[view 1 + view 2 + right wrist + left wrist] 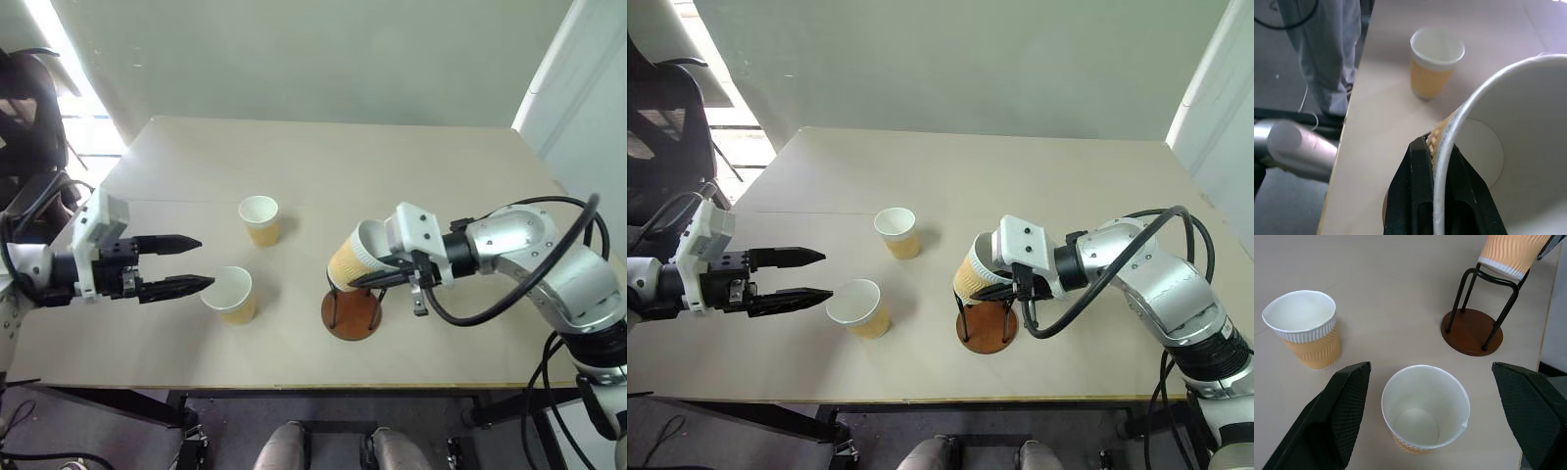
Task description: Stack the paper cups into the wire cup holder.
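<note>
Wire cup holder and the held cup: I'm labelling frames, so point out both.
wire cup holder point(353, 318), left eye view, on its brown disc base.
held cup point(345, 262), left eye view, on its tan outer wall.

Bright daylight, window glare, soft shadows

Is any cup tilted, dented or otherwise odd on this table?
Yes. The paper cup pinched by its rim in the right end effector hangs tilted over the wire cup holder. The two other cups stand upright.
</note>
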`<state>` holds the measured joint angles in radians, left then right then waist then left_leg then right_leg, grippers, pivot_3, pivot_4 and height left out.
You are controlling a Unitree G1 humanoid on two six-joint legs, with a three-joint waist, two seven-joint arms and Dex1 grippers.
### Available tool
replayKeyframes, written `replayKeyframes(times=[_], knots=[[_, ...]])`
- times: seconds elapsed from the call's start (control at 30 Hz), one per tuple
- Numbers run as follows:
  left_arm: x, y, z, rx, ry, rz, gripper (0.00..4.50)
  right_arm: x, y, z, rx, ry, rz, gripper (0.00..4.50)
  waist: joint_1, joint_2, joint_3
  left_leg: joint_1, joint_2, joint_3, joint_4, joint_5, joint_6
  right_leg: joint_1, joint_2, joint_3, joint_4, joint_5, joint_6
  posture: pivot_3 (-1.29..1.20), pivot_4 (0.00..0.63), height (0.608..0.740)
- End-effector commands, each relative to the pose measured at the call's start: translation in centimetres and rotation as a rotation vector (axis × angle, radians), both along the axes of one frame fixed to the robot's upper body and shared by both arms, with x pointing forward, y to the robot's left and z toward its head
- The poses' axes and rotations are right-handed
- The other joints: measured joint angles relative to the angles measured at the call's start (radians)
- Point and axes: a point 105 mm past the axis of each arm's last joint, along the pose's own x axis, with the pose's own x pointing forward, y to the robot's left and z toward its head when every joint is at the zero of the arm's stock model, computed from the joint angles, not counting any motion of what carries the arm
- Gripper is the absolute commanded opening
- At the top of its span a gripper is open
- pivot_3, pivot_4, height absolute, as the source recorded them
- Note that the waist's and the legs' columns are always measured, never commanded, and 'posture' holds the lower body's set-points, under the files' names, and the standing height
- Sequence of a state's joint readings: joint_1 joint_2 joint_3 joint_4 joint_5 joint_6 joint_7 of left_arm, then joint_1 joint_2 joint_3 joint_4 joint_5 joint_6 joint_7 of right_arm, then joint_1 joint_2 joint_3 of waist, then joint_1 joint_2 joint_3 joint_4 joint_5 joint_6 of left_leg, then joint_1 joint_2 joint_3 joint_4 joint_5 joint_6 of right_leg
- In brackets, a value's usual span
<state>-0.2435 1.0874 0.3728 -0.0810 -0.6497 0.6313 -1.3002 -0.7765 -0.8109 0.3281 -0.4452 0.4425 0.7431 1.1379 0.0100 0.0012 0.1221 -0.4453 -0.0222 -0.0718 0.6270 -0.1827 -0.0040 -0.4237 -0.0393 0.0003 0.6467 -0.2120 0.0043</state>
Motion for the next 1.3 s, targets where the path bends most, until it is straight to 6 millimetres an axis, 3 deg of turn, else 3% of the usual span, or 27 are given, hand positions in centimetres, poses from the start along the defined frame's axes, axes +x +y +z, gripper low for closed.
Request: replayKeyframes(times=[0.03, 0.53, 0.67, 1.0, 1.17, 1.3], knots=[[-0.3, -0.2, 1.2, 0.004, -0.052, -0.007, 4.28, 0.0, -0.4, 0.3, -0.026, -0.040, 0.023, 0.04, 0.000, 0.000, 0.000, 0.000, 0.000, 0.000, 0.000, 0.000, 0.000, 0.000, 0.000, 0.000, 0.000, 0.000, 0.000, 0.00, 0.150, 0.740], [-0.4, -0.1, 1.3, 0.007, -0.058, 0.000, 4.28, -0.2, 0.0, 0.1, -0.051, -0.049, 0.071, 0.04, 0.000, 0.000, 0.000, 0.000, 0.000, 0.000, 0.000, 0.000, 0.000, -0.001, 0.000, 0.000, 0.000, 0.000, -0.001, 0.00, 0.150, 0.740], [-0.5, -0.1, 1.5, -0.001, -0.065, -0.006, 4.28, -0.1, -0.1, 0.1, -0.055, -0.048, 0.072, 0.94, 0.000, 0.000, 0.000, 0.000, 0.000, 0.000, 0.000, 0.000, 0.000, -0.001, 0.000, 0.000, 0.000, 0.000, -0.001, 0.00, 0.150, 0.740], [-2.4, -2.4, 3.4, -0.155, -0.130, -0.163, 4.28, 0.2, 0.0, -0.1, -0.067, -0.059, 0.073, 4.40, 0.000, 0.000, 0.000, 0.000, 0.000, 0.000, 0.000, 0.000, 0.000, -0.001, 0.000, 0.000, 0.000, 0.000, -0.001, 0.00, 0.150, 0.740], [-2.9, -2.5, 3.4, -0.166, -0.124, -0.175, 4.28, 0.4, -0.1, 0.4, -0.068, -0.071, 0.073, 4.46, -0.001, 0.000, 0.000, 0.000, 0.000, 0.000, 0.000, 0.000, 0.000, -0.001, 0.000, 0.000, 0.000, 0.000, -0.001, 0.00, 0.150, 0.740], [-3.3, -2.8, 3.9, -0.201, -0.117, -0.203, 4.28, 0.5, -0.8, 2.0, -0.048, -0.091, 0.075, 4.46, -0.001, 0.000, 0.000, 0.000, 0.001, 0.000, 0.000, 0.000, 0.000, -0.001, 0.000, 0.000, 0.000, 0.000, -0.002, 0.00, 0.150, 0.740]])
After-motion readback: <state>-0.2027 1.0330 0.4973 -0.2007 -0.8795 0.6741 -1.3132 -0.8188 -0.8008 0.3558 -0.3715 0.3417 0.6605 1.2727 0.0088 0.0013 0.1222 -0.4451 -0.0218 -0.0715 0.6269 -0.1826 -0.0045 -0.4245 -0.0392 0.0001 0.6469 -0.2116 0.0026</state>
